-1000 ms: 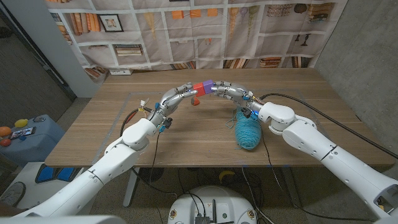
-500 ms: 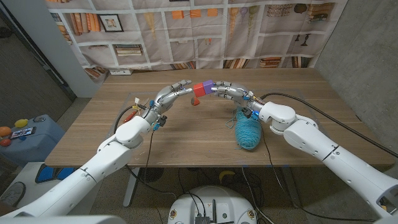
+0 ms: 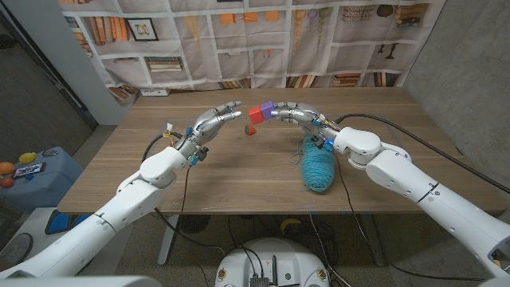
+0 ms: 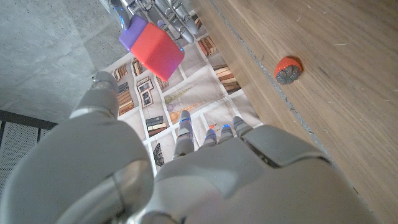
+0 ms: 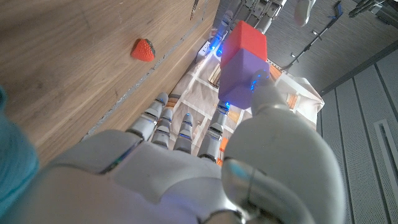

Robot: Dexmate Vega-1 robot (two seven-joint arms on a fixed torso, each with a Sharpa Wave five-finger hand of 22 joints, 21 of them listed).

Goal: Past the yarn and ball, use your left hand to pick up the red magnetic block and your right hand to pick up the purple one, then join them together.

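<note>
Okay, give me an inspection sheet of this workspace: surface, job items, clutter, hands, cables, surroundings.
Surface: wooden table, bare wood over most of it.
Job's things: red magnetic block and purple magnetic block joined, held above the table.
Clutter: teal yarn skein under the right forearm; small red strawberry-like ball on the table below the blocks.
Hands: right hand holds the joined pair by the purple block; left hand empty, fingers apart, off the red block.
Cables: black cable across the table's right side.
Surroundings: bookshelf-print backdrop; concrete wall at right.
</note>
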